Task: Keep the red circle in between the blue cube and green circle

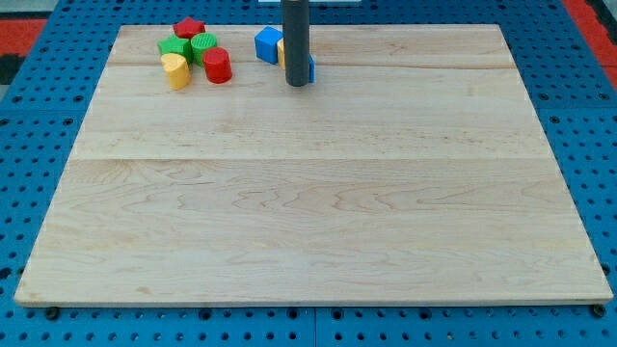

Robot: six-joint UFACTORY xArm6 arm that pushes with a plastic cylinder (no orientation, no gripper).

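Note:
The red circle [217, 65] stands near the view's top left, just below and right of the green circle [203, 45]. The blue cube [268, 43] sits to the right of both, with a gap between it and the red circle. My tip [299, 83] is down on the board right of the blue cube, close to it. The rod hides most of a yellow block [281, 49] and a second blue block [311, 70], which show only as slivers at its edges.
A red star [189, 28], a green block [174, 46] and a yellow heart-like block [175, 70] cluster at the top left by the green circle. The wooden board [308, 193] lies on a blue pegboard surface.

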